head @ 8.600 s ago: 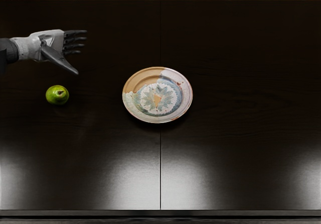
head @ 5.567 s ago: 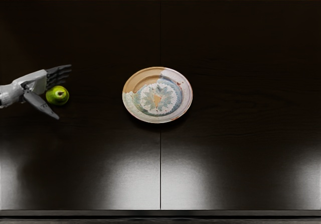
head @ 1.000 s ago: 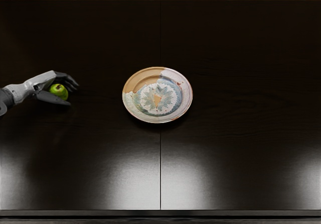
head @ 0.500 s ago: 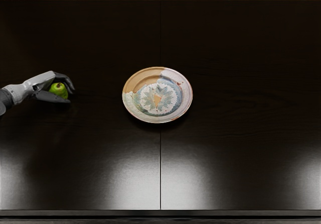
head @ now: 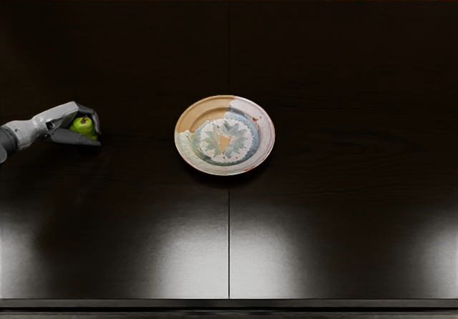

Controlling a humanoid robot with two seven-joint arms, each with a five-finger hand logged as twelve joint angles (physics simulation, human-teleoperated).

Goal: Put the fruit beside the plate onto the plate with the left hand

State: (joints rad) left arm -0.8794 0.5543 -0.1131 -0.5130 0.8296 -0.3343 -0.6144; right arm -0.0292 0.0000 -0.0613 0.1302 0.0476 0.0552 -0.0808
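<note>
We see the left hand extended low from the left edge, its dark fingers curled over and thumb under a small green fruit, clamped around it above the dark bench, well left of the patterned plate.

**Table surface: one plate at centre**

Dark, glossy wooden table, level, with a thin seam running front to back down its middle. Pale light reflections show along the near side. One round ceramic plate lies flat near the centre, straddling the seam. It has a tan and whitish rim and a blue-green leaf pattern inside.
</note>
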